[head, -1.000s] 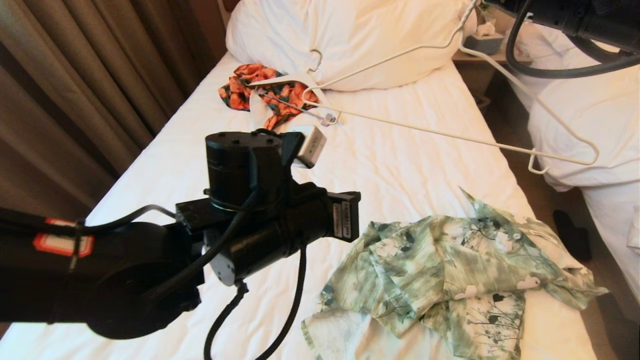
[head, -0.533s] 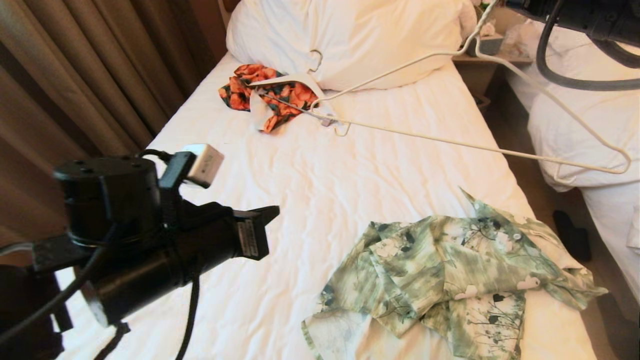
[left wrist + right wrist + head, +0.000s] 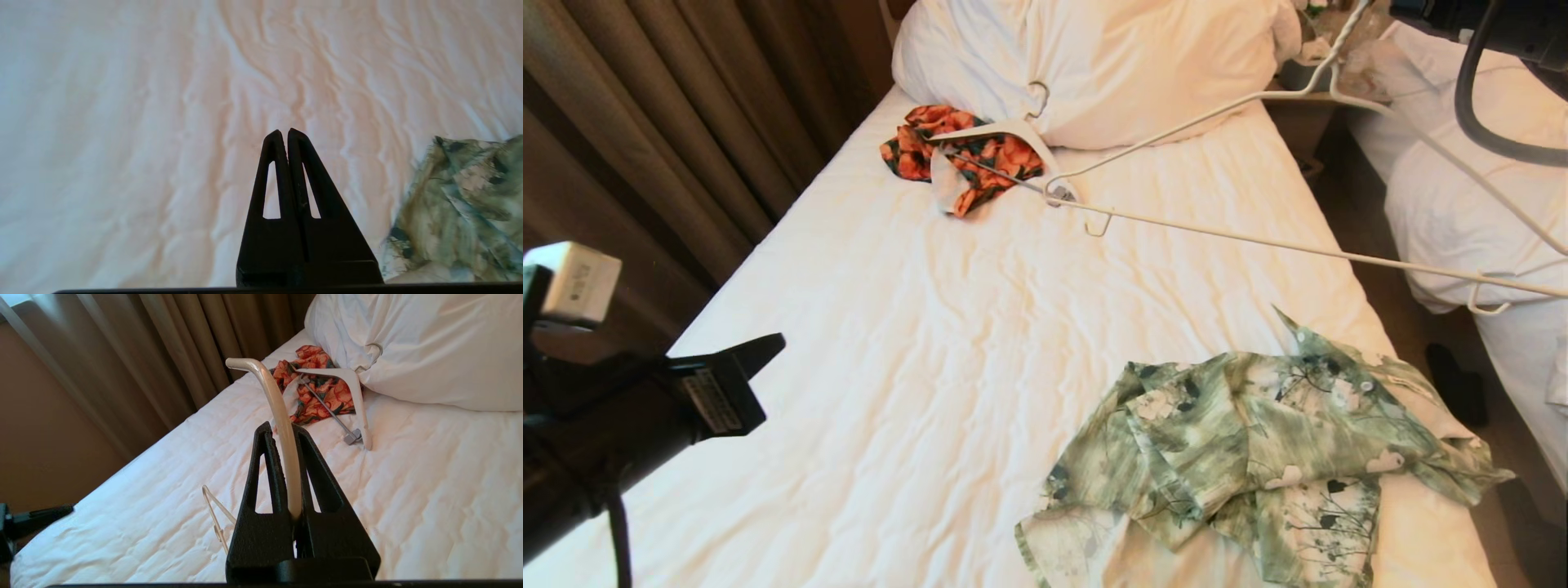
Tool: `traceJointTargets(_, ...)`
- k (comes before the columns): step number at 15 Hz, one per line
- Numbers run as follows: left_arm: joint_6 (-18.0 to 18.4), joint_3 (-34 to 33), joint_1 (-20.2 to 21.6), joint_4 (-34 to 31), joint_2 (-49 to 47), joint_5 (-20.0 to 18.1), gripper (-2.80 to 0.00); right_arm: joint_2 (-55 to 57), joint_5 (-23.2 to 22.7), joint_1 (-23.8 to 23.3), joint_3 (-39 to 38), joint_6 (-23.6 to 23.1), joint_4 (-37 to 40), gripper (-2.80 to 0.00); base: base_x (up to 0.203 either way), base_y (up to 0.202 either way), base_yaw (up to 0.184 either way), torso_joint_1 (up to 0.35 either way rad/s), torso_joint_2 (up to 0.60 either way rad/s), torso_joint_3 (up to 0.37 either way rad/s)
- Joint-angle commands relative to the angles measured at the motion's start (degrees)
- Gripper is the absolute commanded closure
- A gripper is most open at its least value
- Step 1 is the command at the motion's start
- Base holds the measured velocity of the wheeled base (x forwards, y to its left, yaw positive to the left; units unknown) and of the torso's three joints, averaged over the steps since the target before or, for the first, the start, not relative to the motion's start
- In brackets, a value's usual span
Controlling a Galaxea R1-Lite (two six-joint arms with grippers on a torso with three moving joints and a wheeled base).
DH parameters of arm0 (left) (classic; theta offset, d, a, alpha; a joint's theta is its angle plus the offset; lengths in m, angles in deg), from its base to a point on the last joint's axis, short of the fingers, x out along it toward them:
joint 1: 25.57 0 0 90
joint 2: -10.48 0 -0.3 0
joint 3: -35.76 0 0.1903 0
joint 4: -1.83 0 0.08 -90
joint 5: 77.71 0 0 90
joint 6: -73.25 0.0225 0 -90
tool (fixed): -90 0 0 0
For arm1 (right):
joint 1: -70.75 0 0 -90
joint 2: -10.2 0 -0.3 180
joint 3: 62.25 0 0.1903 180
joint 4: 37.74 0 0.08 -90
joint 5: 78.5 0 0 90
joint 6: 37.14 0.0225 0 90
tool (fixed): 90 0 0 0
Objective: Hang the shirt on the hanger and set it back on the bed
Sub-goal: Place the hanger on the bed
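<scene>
The green and white flower-print shirt (image 3: 1258, 457) lies crumpled on the near right of the bed (image 3: 915, 327); its edge shows in the left wrist view (image 3: 461, 208). The thin cream hanger (image 3: 1258, 238) hangs tilted in the air above the bed's right half. My right gripper (image 3: 284, 428) is shut on its hook (image 3: 280, 416), up at the top right and mostly outside the head view. My left gripper (image 3: 284, 132) is shut and empty, hovering over bare sheet left of the shirt. Its arm (image 3: 621, 416) sits at the lower left.
A big white pillow (image 3: 1094, 57) lies at the bed's head. In front of it are an orange-and-black garment (image 3: 964, 155) and a broad white hanger (image 3: 1005, 131). Brown curtains (image 3: 645, 122) line the left side. A second bed (image 3: 1478, 188) stands at the right across a narrow gap.
My left arm has pulled back from the middle of the bed to the lower left. The hanger has moved to the right with my right gripper.
</scene>
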Motion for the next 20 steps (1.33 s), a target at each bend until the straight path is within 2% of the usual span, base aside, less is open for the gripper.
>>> traceJointTargets(1,0.3,-0.4,2.6,-1.5,6.9,0.7,0.00,-0.9,-0.1,0.0,-1.1,0.1,-0.1,0.00,0.000,0.000,0.000,0.000,0.00,0.000)
traceJointTargets(5,0.7,-1.1,9.1,-7.4,15.5,6.5,0.00,-2.7,0.8,0.0,-2.4,0.2,0.1,0.00,0.000,0.000,0.000,0.000,0.00,0.000)
traceJointTargets(9,0.9,-1.0,16.7,-15.4,24.4,9.1,0.00,-3.4,0.8,-0.1,-2.7,0.3,0.1,0.00,0.000,0.000,0.000,0.000,0.00,0.000)
traceJointTargets(13,0.9,-1.5,18.3,-25.0,33.5,9.5,0.00,-4.3,0.7,-0.2,-4.2,0.3,0.3,0.00,0.000,0.000,0.000,0.000,0.00,0.000)
traceJointTargets(16,0.9,-2.3,18.8,-29.6,37.8,9.6,0.00,-4.7,0.8,-1.2,-6.5,0.2,0.2,0.00,0.000,0.000,0.000,0.000,0.00,0.000)
traceJointTargets(18,2.3,-2.6,22.8,-29.9,38.8,9.6,0.00,-4.9,0.8,-1.6,-6.7,0.2,0.4,0.00,0.000,0.000,0.000,0.000,0.00,0.000)
traceJointTargets(20,4.9,-7.0,24.9,-29.7,43.2,8.6,0.00,-6.3,0.7,-1.6,-8.6,0.1,0.2,0.00,0.000,0.000,0.000,0.000,0.00,0.000)
